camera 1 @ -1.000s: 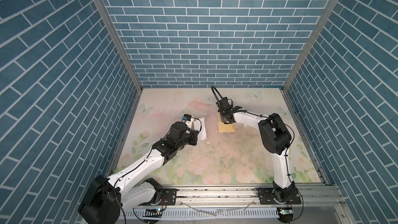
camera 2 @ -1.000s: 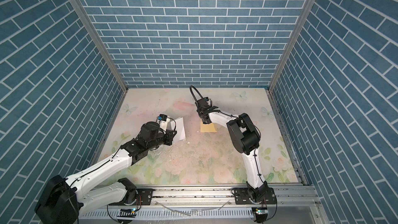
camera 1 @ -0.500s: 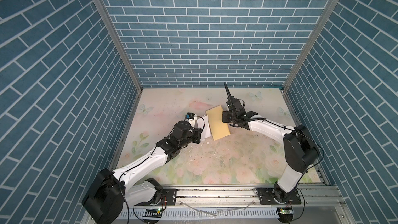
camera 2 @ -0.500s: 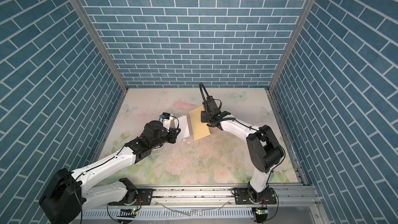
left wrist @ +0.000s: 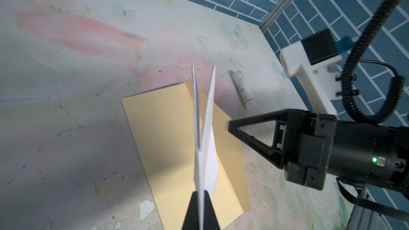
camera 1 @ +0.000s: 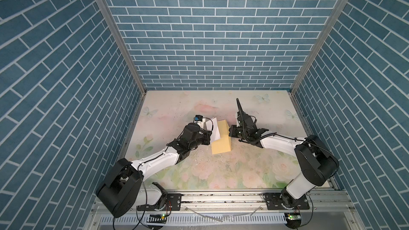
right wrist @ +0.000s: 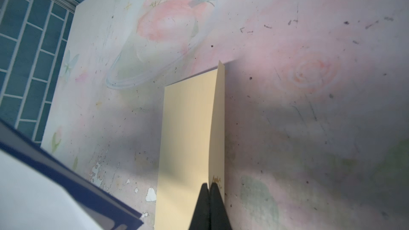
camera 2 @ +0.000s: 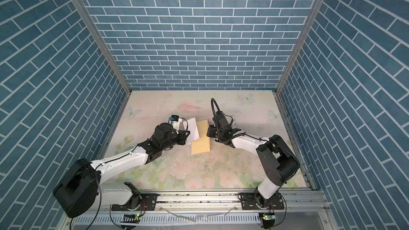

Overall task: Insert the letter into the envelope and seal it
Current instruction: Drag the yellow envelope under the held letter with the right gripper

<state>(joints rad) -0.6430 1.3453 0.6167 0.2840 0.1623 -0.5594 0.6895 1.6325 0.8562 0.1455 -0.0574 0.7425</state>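
The right claw (right wrist: 210, 188) is clamping shut on one long edge of the envelope (right wrist: 186, 129). It is holding that paper layer raised while the rest of the envelope is lying on the counter (left wrist: 66, 151). The left claw (left wrist: 201, 195) is closing tightly on the folded letter (left wrist: 204, 147) at its crease and is holding it edge-on above the envelope. The letter's two free leaves are splaying apart. Whether the letter is touching the envelope, I cannot tell. A white glue stick (left wrist: 243, 90) is lying on the counter near one short end of the envelope, not touching it.
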